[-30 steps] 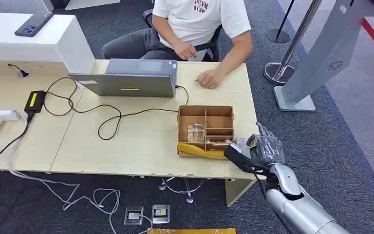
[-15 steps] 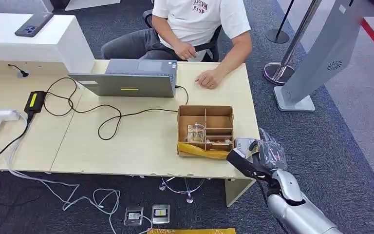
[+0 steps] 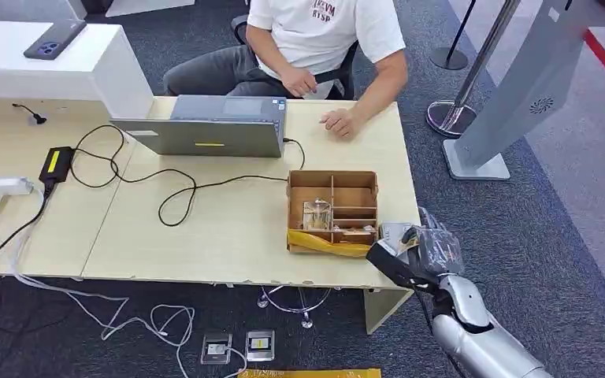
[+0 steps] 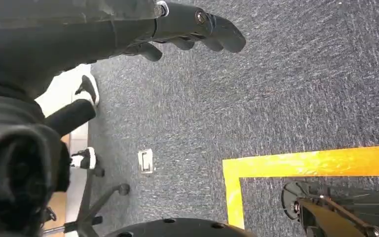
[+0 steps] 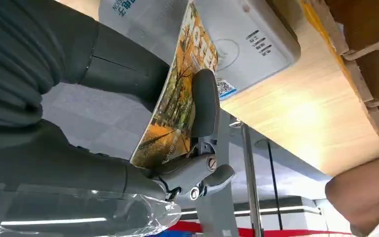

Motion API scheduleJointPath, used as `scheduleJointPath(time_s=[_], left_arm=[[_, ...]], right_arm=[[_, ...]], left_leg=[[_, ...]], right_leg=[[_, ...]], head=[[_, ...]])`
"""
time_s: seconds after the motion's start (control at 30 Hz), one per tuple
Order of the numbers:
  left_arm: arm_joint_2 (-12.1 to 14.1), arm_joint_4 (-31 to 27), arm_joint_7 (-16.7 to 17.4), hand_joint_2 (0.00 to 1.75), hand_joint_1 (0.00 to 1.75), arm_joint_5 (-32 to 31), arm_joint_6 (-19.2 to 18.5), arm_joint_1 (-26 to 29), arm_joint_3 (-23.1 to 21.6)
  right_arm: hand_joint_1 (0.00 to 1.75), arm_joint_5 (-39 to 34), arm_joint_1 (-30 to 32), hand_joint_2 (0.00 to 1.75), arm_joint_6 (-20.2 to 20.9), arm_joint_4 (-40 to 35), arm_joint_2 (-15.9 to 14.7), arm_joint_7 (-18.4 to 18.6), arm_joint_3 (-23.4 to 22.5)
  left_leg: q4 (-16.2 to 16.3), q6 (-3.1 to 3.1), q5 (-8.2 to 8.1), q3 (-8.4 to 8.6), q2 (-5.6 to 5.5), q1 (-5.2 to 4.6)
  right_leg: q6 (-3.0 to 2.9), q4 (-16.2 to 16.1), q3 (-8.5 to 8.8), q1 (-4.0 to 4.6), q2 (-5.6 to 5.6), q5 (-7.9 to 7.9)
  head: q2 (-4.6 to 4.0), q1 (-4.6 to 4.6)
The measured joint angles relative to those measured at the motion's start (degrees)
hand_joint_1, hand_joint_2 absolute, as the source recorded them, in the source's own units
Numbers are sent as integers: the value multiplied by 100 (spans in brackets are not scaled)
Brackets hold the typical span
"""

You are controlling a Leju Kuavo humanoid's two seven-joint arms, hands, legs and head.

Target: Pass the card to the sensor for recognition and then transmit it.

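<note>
Change: Right hand (image 3: 424, 250) sits where it was half a second ago, after easing a little toward the robot from a second back; the person's hand (image 3: 339, 123) on the counter has slid slightly away.
Right hand: fingers clamped on one card (image 5: 175, 98), thumb on one face and fingers on the other, at the counter's near right corner.
Left hand: (image 4: 187, 27) hangs over the carpet (image 4: 296, 89), fingers loosely extended and apart, holding nothing.
Card: glossy, printed with orange autumn trees and white lettering; held on edge, just above one pale grey sensor (image 5: 246, 37), whether touching I cannot tell.
Sensor: flat box with a contactless mark, lying on the counter (image 3: 228, 228) just beside one cardboard box (image 3: 333, 211).
Counts: one divided cardboard box, one laptop (image 3: 213, 130), one black power brick (image 3: 55, 164), one phone (image 3: 53, 38) on the white ledge.
Surface: pale wood counter, black cable looping across it.
Room: grey carpet, yellow floor tape (image 4: 301, 163), one seated person (image 3: 323, 35) in a white shirt at the far side, a stanchion base (image 3: 445, 118) beyond.
</note>
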Motion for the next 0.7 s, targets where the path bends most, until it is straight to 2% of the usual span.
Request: scheduleJointPath(time_s=[0.23,0.7], left_arm=[[2,0,-28,0,0,-17,0,0,-2],[4,2,-79,0,0,-253,-4,-9,-46]], right_arm=[[175,164,-189,175,-142,-2,17,31,-96],[175,406,-1622,175,-88,-498,-42,242,-418]], left_leg=[[0,0,0,-3,0,0],[1,1,2,-3,1,0]], right_leg=[[-1,1,0,-1,1,1],[-4,1,-3,0,1,4]], head=[[0,0],[0,0]])
